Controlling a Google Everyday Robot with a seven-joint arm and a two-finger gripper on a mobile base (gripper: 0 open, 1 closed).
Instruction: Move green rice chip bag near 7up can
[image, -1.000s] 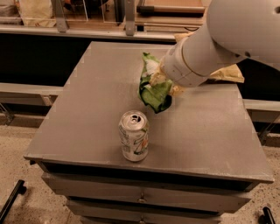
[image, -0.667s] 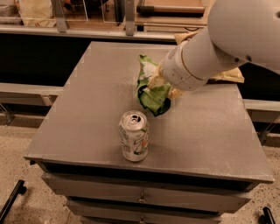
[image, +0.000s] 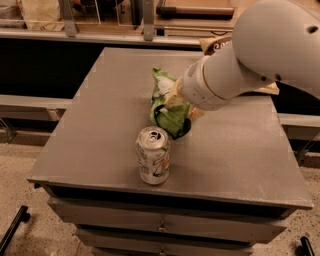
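Bag (image: 167, 118): light green foil with white patches, badly crumpled. We see it standing on end rather than lying flat, with a narrow top corner pointing up and back and a darker green fold at its lower edge. We cannot tell whether that lower edge touches the tabletop (image: 100, 125) or hangs just over it.

Pincer (image: 183, 106): at the end of the white arm (image: 240, 70), which reaches in from the upper right. Most of it is hidden behind the thick wrist. We make out pale yellowish fingers (image: 173, 99) pressed into the bag's right side, so we record it as clamped on the bag. The bag sticks out to the left of and below the pincer.

Can (image: 153, 155): upright, near the front of the tabletop, silver top with pull tab, white and green sides. The bag's lower edge sits just behind and slightly right of the can's top; we cannot tell if they touch.

A tan bag (image: 216, 45) lies at the far right, mostly behind the arm.
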